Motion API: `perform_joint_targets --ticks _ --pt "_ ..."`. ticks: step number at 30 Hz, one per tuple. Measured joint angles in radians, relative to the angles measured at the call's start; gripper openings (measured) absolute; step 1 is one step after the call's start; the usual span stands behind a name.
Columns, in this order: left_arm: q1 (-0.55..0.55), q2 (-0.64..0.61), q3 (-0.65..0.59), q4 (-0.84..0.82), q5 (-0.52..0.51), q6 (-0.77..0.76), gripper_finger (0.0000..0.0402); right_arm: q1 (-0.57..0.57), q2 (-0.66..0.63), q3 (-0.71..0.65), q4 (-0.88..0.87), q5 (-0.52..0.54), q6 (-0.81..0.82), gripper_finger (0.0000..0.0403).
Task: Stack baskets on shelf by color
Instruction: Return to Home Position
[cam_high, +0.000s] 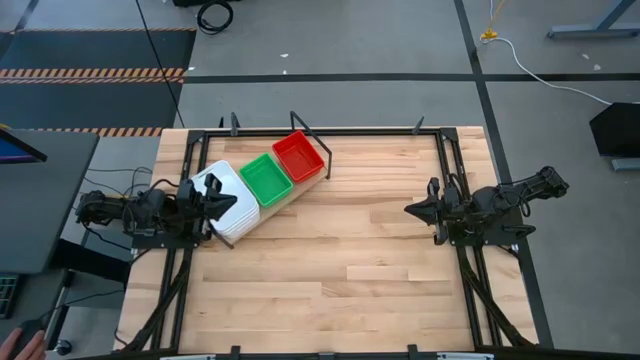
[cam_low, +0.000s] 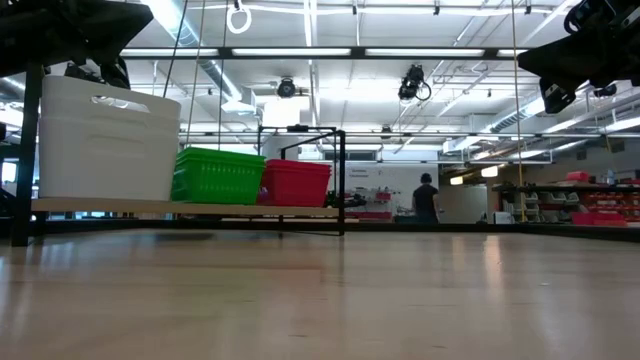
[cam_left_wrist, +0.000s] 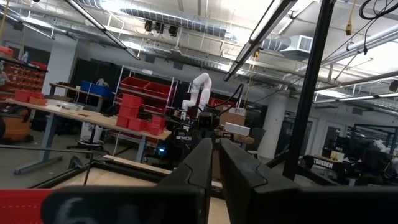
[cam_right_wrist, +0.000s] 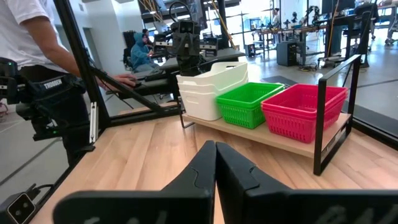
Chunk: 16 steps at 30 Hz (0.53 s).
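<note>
Baskets (cam_right_wrist: 249, 102), smooth white, green and red mesh, on wood-plank shelf (cam_right_wrist: 283, 140), left end effector (cam_left_wrist: 216, 143) and right end effector (cam_right_wrist: 216, 145) pressed together

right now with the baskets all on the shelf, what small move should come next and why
Probably draw the left gripper back from the white stack, toward its own table edge. The green stack and red stack sit beside it on the shelf, no basket lies loose on the table, both grippers are shut and empty, and the right gripper waits at its side.
</note>
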<state>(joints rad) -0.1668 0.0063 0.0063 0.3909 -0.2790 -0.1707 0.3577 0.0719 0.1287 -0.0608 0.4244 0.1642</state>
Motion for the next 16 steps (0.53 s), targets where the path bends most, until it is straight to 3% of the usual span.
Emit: perform_joint_targets --ticks 16 --pt "0.000 0.000 0.000 0.000 0.000 0.000 0.0025 0.000 0.000 0.000 0.000 0.000 0.000 0.0015"
